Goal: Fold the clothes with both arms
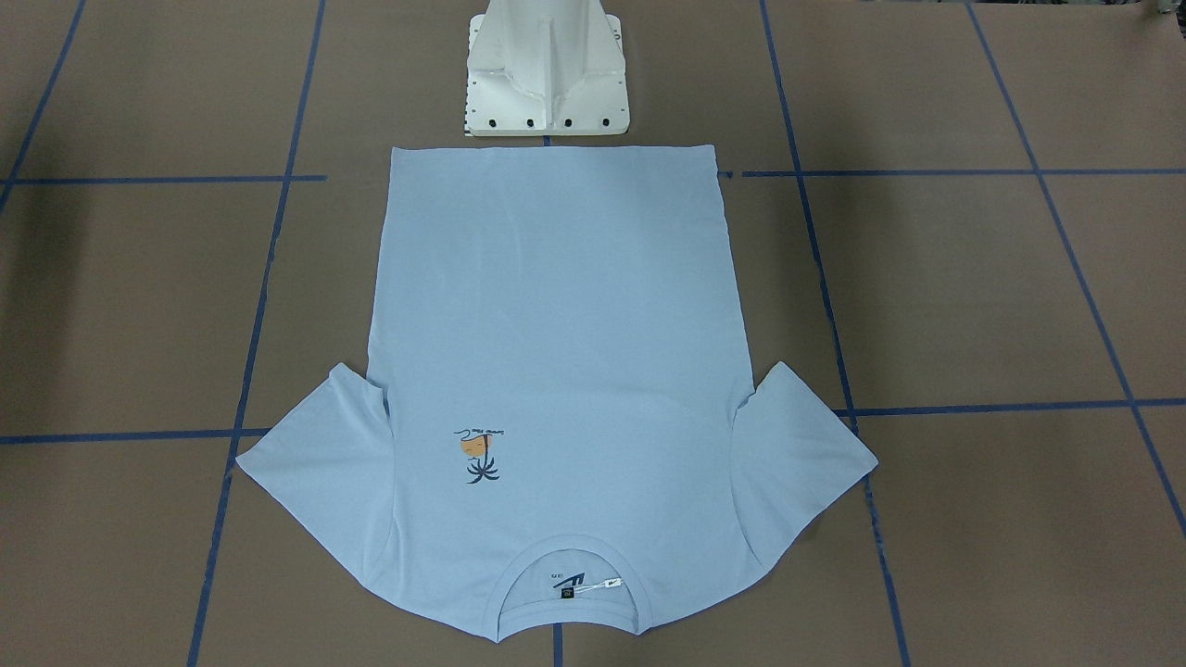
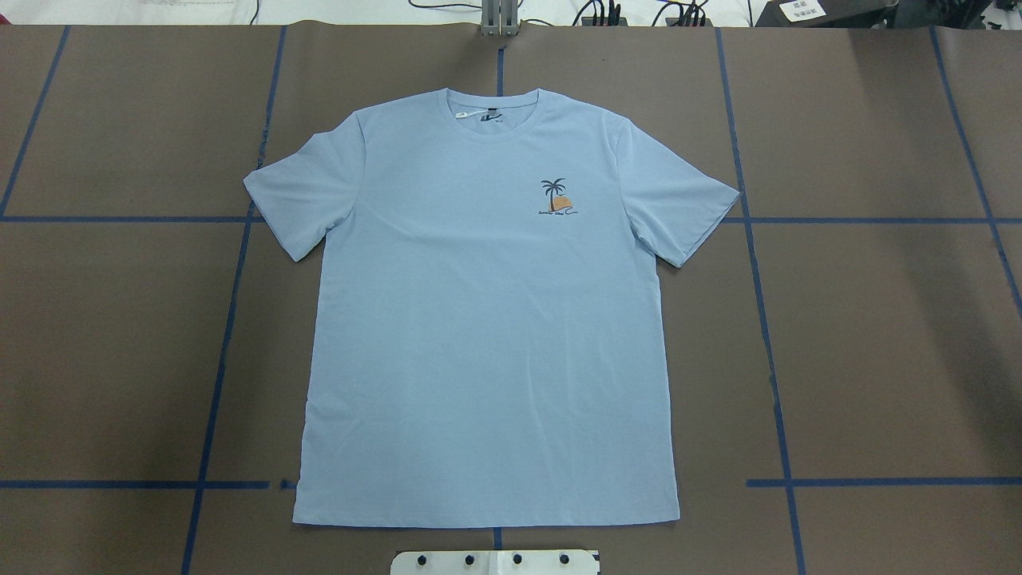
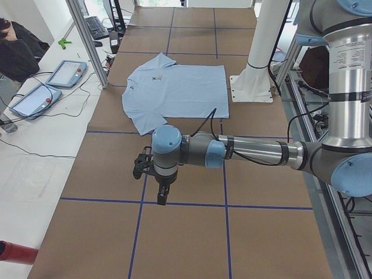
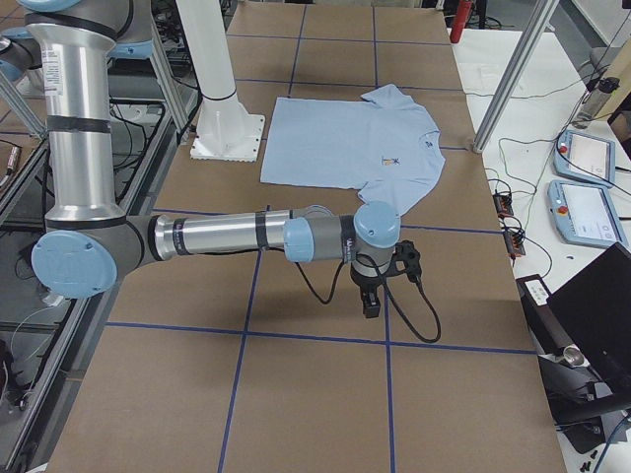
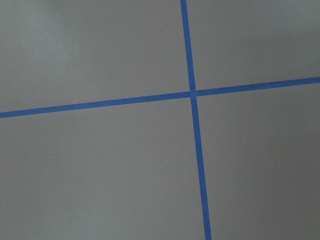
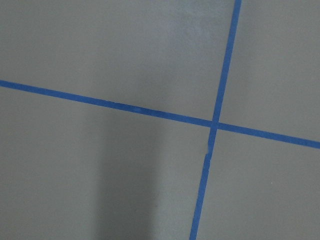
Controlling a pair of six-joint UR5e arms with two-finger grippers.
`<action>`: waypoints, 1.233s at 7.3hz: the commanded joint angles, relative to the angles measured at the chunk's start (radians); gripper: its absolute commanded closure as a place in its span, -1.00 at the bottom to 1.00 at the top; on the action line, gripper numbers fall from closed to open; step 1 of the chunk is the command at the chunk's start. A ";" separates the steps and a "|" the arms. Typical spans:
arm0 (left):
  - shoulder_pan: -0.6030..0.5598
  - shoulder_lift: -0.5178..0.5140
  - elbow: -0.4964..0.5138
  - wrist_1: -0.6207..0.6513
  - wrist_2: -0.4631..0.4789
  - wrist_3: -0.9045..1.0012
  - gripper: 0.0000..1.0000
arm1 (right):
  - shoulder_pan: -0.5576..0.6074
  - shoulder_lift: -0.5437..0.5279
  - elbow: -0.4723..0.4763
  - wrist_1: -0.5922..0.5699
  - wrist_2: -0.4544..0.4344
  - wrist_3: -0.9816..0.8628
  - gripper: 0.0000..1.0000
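The light blue T-shirt lies flat, print up, mid-tabletop, hem toward my base. My left fingers and right fingers hang well off either side; whether they stand apart, I cannot tell. Best: reach matching corners together, evenly.

Left arm stretches in from three o'clock, pincer pointing down over the brown surface. At its twelve o'clock, well apart, the T-shirt lies flat, with the white pedestal at the shirt's three o'clock.
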 commanded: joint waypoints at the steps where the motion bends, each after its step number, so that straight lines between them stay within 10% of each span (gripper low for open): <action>1: 0.010 -0.091 0.011 -0.010 -0.001 0.005 -1.00 | -0.079 0.170 -0.095 0.049 0.000 0.001 -1.00; 4: 0.034 -0.082 0.048 -0.163 -0.003 0.001 -1.00 | -0.188 0.322 -0.162 0.167 -0.035 0.138 -1.00; 6: 0.065 -0.097 0.073 -0.163 -0.001 -0.003 -1.00 | -0.344 0.344 -0.248 0.481 -0.087 0.440 -1.00; 9: 0.068 -0.094 0.109 -0.212 -0.003 -0.002 -1.00 | -0.541 0.358 -0.294 0.669 -0.315 0.767 -1.00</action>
